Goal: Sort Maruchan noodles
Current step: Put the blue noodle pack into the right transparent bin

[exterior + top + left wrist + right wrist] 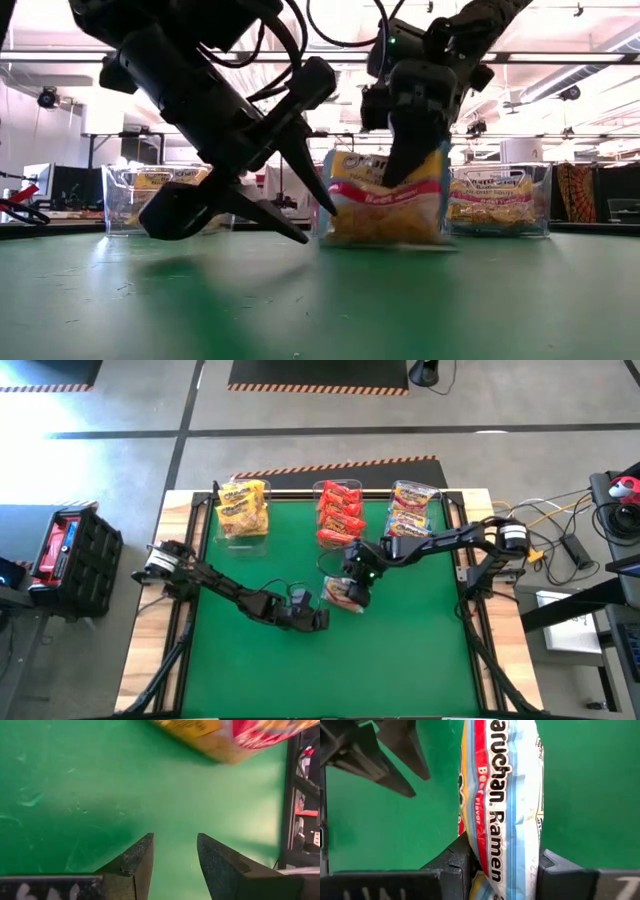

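green table mat (250,660), workshop behind. three clear bins (243,510) along the far edge, one flavour each, so sorting is by colour. i have the right gripper (502,862) pinched on a beef packet (502,795) standing on edge mid-mat. left gripper (175,860) hovers beside it, fingers narrowly parted, empty.
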{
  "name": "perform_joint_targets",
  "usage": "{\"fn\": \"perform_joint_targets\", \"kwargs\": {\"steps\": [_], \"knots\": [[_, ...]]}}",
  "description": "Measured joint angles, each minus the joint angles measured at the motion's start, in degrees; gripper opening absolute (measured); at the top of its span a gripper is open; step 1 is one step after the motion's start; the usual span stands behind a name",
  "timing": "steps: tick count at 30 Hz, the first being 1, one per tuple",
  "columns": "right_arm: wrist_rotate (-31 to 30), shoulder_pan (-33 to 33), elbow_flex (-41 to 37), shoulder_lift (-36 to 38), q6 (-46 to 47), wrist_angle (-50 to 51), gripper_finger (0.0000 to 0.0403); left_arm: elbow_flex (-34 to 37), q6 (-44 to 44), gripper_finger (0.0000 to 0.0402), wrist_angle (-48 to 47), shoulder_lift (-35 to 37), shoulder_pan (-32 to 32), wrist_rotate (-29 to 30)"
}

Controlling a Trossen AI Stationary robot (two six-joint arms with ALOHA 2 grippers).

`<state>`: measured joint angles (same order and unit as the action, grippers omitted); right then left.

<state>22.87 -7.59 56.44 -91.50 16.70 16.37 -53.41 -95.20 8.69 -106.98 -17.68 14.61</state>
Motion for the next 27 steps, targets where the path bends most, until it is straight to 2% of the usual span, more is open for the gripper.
{"fn": "perform_joint_targets", "kwargs": {"steps": [7, 16, 25, 27], "knots": [[-0.42, -3.91, 1.53, 7.02, -4.62, 9.17, 0.0089, 0.00, 0.09, 0.0134, -0.26, 0.00, 0.10, 2.86], [-0.46, -11.03, 1.53, 17.75, -4.86, 16.58, 0.0091, 0.41, 0.15, 0.0134, -0.76, 0.00, 0.25, 3.06], [-0.58, -14.92, 1.53, 25.96, -6.86, 19.70, 0.0091, 0.59, 0.77, 0.0134, -1.44, 0.00, 0.32, 3.08], [-2.96, -15.36, 1.53, 26.74, -6.60, 19.22, 0.0091, 0.59, 1.60, 0.0134, -1.50, 0.00, 0.32, 3.08]]}}
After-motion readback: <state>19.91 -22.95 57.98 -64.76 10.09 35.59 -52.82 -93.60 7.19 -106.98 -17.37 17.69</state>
